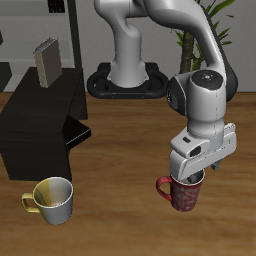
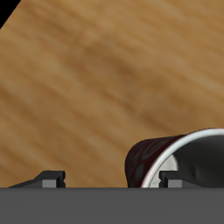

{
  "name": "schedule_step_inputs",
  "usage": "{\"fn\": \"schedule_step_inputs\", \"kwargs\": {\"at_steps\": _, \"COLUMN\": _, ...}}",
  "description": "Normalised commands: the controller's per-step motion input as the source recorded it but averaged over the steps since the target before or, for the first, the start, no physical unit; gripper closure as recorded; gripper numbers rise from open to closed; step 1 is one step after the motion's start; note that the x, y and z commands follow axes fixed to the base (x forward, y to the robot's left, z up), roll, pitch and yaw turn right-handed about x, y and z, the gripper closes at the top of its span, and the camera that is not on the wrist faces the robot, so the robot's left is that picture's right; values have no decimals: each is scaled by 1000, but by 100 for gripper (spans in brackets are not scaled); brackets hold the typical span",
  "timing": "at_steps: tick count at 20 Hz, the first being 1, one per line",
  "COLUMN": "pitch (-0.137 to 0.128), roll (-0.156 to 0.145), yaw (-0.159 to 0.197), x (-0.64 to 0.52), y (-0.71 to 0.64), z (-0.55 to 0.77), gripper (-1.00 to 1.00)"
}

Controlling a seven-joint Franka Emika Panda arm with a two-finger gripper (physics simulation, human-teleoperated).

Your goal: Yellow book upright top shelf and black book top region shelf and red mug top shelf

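Note:
The red mug (image 1: 185, 193) stands upright on the wooden table near its front edge. My gripper (image 1: 193, 176) hangs just over the mug's rim, open. In the wrist view the mug's wall (image 2: 147, 160) lies between the fingers of my gripper (image 2: 112, 179); one fingertip (image 2: 171, 180) is over the pale inside, the other is outside. The yellow book (image 1: 46, 61) stands upright on the flat top of the shelf (image 1: 30, 110). A flat black slab, likely the black book (image 1: 77, 130), juts out by the shelf's side near the table.
A yellow-and-white mug (image 1: 53, 198) stands in front of the shelf, close to the table's front edge. The robot's base (image 1: 128, 80) sits at the back. A potted plant (image 1: 190, 40) stands behind it.

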Motion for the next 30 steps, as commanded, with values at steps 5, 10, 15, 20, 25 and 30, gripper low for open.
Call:
{"fn": "schedule_step_inputs", "kwargs": {"at_steps": 5, "pitch": 17, "roll": -61, "yaw": -7, "x": -60, "y": -160, "z": -171, "gripper": 100}}
{"fn": "schedule_step_inputs", "kwargs": {"at_steps": 10, "pitch": 21, "roll": 4, "yaw": -35, "x": -92, "y": -140, "z": -190, "gripper": 100}}
{"fn": "schedule_step_inputs", "kwargs": {"at_steps": 15, "pitch": -32, "roll": -10, "yaw": 17, "x": -194, "y": -81, "z": 84, "gripper": 100}}
{"fn": "schedule_step_inputs", "kwargs": {"at_steps": 20, "pitch": -56, "roll": -44, "yaw": 49, "x": -232, "y": -157, "z": 348, "gripper": 100}}
{"fn": "schedule_step_inputs", "kwargs": {"at_steps": 25, "pitch": -118, "roll": -21, "yaw": 23, "x": -485, "y": -217, "z": 743, "gripper": 100}}
{"fn": "schedule_step_inputs", "kwargs": {"at_steps": 30, "pitch": -73, "roll": -7, "yaw": -8, "x": -335, "y": -333, "z": 699, "gripper": 100}}
